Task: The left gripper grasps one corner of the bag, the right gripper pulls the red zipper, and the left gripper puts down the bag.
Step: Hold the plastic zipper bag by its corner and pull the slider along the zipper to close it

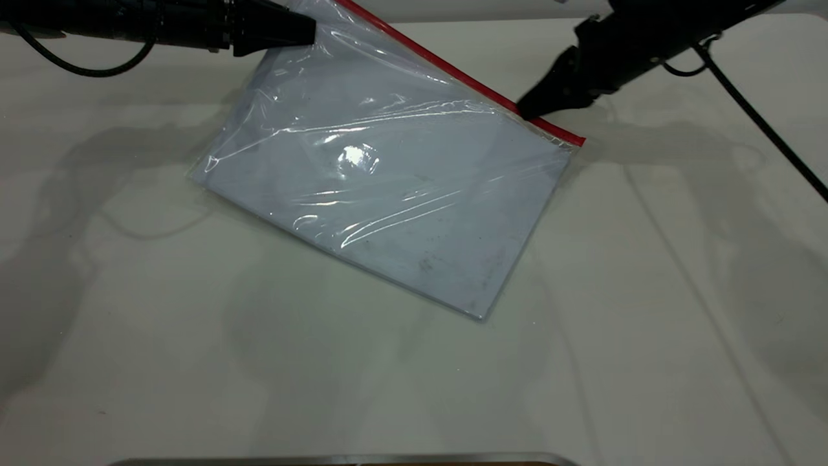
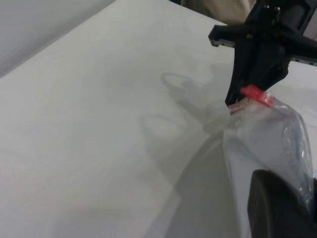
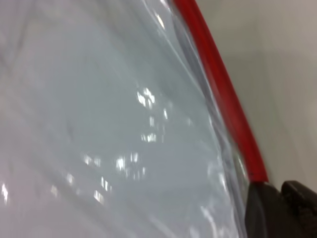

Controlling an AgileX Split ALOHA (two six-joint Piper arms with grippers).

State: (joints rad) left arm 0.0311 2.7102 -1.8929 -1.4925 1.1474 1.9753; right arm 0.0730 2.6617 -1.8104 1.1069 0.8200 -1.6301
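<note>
The bag (image 1: 388, 188) is a clear crinkly pouch with white sheets inside. It lies slanted on the white table, with its far-left end raised. My left gripper (image 1: 312, 31) is shut on the corner (image 1: 326, 13) where the red zipper (image 1: 453, 68) begins. Along that red strip, near its right end, my right gripper (image 1: 525, 111) is shut on the zipper. The left wrist view shows one of my own fingers (image 2: 277, 208) against the bag (image 2: 262, 148), with the right gripper (image 2: 237, 101) beyond. In the right wrist view, the red zipper (image 3: 223, 99) runs into the right gripper (image 3: 278, 194).
A metal edge (image 1: 336, 459) shows at the front of the white table (image 1: 647, 323). The right arm's black cable (image 1: 763, 123) trails over the table at the far right.
</note>
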